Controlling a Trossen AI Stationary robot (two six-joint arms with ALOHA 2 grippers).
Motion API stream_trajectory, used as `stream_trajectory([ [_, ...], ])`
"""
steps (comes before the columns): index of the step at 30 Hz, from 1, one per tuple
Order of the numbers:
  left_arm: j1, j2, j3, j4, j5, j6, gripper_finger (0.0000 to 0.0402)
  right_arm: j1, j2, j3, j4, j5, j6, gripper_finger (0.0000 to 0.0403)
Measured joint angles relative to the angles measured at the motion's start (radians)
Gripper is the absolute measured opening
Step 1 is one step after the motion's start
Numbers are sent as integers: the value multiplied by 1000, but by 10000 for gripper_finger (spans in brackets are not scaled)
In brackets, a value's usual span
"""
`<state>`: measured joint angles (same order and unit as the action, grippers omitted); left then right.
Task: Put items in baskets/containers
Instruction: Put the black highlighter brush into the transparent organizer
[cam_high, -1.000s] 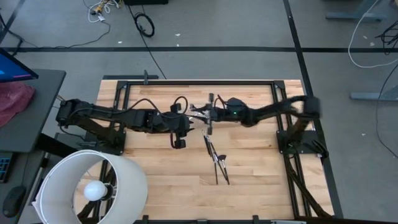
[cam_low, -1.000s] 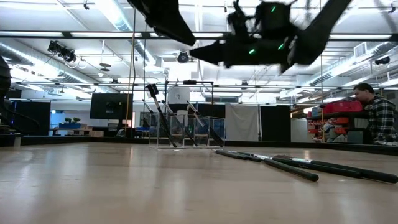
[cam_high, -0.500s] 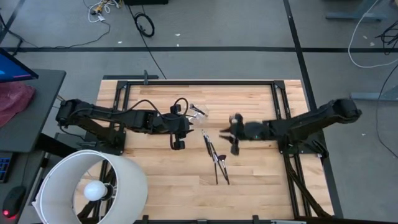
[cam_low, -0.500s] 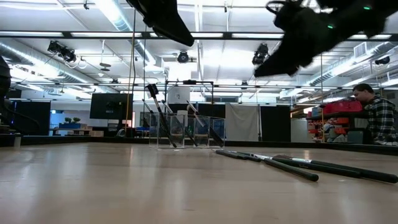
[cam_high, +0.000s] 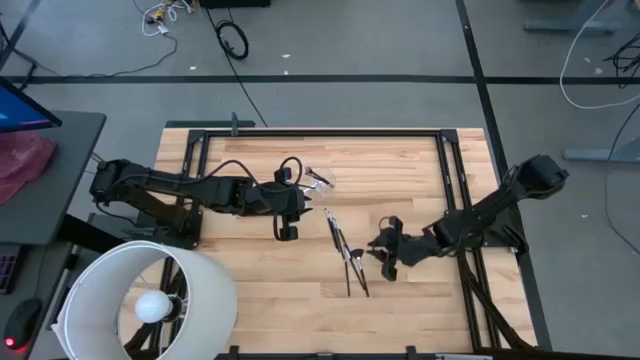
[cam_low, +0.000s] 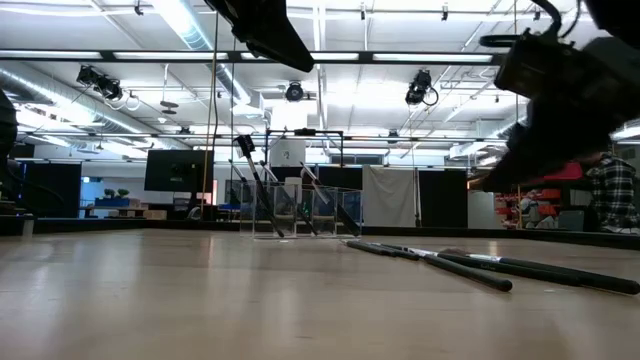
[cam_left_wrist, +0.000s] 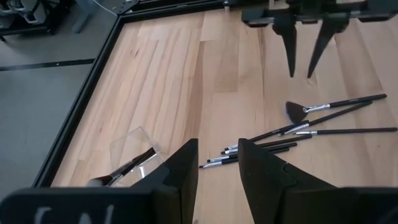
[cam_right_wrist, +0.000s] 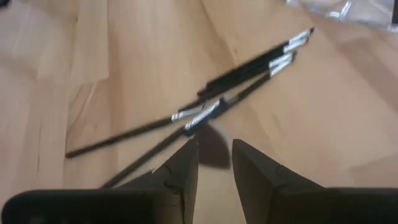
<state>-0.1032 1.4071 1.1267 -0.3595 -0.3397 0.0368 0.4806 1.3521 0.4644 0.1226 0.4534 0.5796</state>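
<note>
Grippers both empty w/ fingers slightly apart: right gripper (cam_high: 384, 252) beside brushes (cam_high: 347, 258), left gripper (cam_high: 286, 226) by cup (cam_high: 318, 181).

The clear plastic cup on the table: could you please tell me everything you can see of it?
The clear plastic cup is small, transparent and almost invisible apart from its rim and glints. It looks angular and straight-walled and stands on the wooden table, towards the far edge near the middle. Several slim makeup brushes lean inside it, their tips rising well above the rim. The left gripper hangs nearby, not touching it. More loose brushes lie apart from it on the table.
</note>
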Motion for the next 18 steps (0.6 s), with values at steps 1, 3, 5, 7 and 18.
stream_trajectory([
  [1, 0, 0, 0, 0, 0, 0, 117, 11, 16, 0, 5, 13, 14, 104],
  [3, 0, 0, 0, 0, 0, 0, 117, 28, 45, 0, 9, 28, 41, 104],
  [5, 0, 0, 0, 0, 0, 0, 117, 39, 71, 0, 9, 29, 58, 104],
  [7, 0, 0, 0, 0, 0, 0, 117, 46, 96, 0, 11, 29, 83, 104],
  [18, 0, 0, 0, 0, 0, 0, 117, 55, 184, 0, 42, 29, 183, 103],
])
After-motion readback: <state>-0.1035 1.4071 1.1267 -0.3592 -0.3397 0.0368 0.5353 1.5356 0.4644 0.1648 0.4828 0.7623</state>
